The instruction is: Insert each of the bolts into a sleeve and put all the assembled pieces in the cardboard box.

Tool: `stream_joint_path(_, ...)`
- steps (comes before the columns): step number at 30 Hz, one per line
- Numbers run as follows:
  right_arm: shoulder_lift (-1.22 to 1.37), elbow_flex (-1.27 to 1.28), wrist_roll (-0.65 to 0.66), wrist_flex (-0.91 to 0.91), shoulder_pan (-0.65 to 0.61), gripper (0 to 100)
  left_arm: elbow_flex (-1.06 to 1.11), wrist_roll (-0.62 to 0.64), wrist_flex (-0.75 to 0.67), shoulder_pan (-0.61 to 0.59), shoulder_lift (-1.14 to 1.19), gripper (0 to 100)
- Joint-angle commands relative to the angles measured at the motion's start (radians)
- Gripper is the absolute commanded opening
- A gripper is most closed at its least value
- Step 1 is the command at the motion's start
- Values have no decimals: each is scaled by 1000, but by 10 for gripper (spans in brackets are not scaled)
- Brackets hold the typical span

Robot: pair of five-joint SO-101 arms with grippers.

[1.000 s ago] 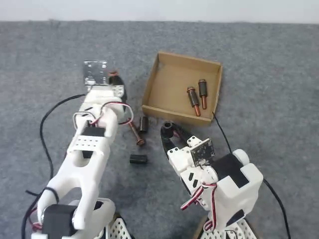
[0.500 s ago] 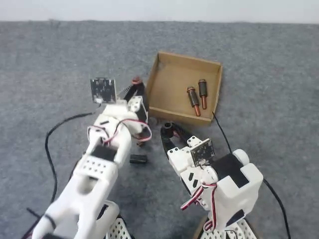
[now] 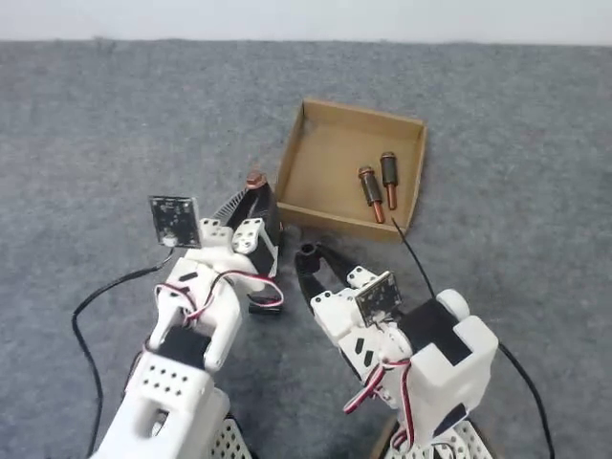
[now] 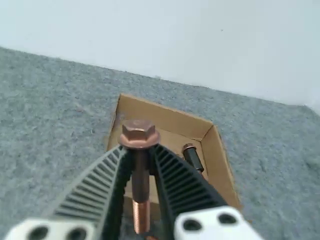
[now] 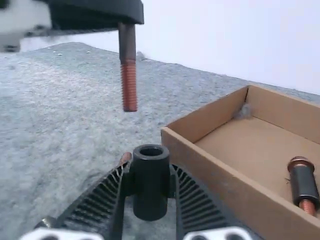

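Two seemingly slick, stiff parts: left gripper [image 4: 139, 150] is clamping the bolt [image 4: 140, 180] below its head, right gripper [image 5: 150, 172] squeezing the sleeve [image 5: 150, 192] midway

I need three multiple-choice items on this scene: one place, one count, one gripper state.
1. The sleeve in the right gripper is: A) in front of the cardboard box, outside it B) inside it C) behind it.
2. Assembled pieces in the box: A) one B) two C) four.
3. The left gripper is: A) open B) shut on a sleeve C) shut on a bolt.
Key: 1A, the box wall stands beyond the sleeve; 2B, two lie side by side; 3C, the bolt's shank is clamped in it.
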Motion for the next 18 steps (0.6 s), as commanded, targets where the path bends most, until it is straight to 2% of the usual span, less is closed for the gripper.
stream_joint_path(1, -1, 21, -3, 4, -30, 6, -12, 57, 121, 5, -170, 11)
stream_joint_path(10, -1, 21, -2, 5, -65, 6, 76, 38, 140, 123, -247, 11)
stream_joint_path(13, -1, 21, -2, 5, -65, 6, 97, -6, 138, 137, -250, 11)
stream_joint_path(18, -1, 21, -2, 5, -65, 6, 101, -8, 138, 137, -252, 11)
